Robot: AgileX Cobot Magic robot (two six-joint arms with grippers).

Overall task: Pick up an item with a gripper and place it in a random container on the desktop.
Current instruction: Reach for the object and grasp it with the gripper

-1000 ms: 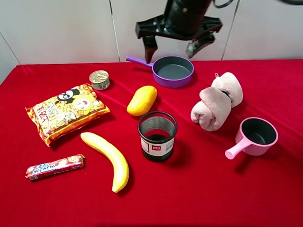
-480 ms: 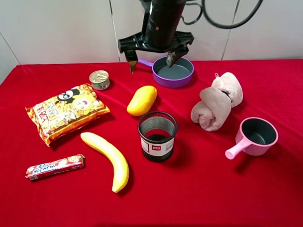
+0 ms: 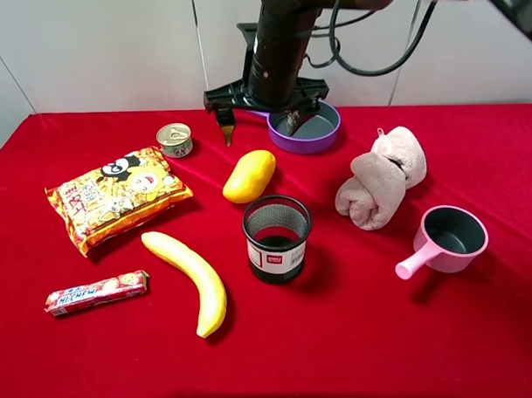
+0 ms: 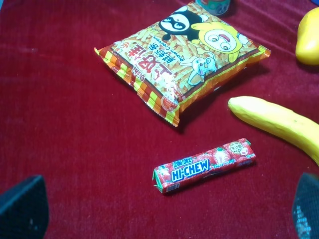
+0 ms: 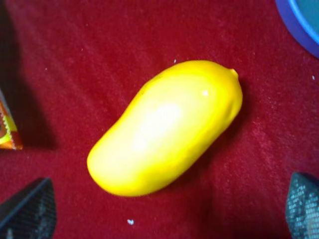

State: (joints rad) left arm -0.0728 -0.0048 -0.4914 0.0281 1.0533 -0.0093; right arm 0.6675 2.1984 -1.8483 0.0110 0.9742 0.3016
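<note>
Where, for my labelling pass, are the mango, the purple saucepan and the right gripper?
mango [image 5: 167,127], right wrist view, its middle
purple saucepan [image 3: 327,137], exterior high view, front wall
right gripper [image 3: 257,132], exterior high view, midway between fingertips

Desktop [image 3: 480,331]: red cloth, velvety nap, matt. Mango [image 5: 164,127]: smooth skin, waxy sheen, one soft highlight. Banana [image 3: 188,276]: smooth, semi-gloss, looks like plastic. Purple saucepan [image 3: 327,141] and pink saucepan [image 3: 446,236]: smooth satin shells, plastic-looking, insides matt grey. Cup [image 3: 277,238]: black wire mesh, matt. Towel [image 3: 379,182]: fluffy pile cloth. Snack bag [image 4: 184,64] and candy stick [image 4: 204,167]: glossy printed film, bag slightly crinkled. Can [image 3: 174,138]: shiny metal lid.
</note>
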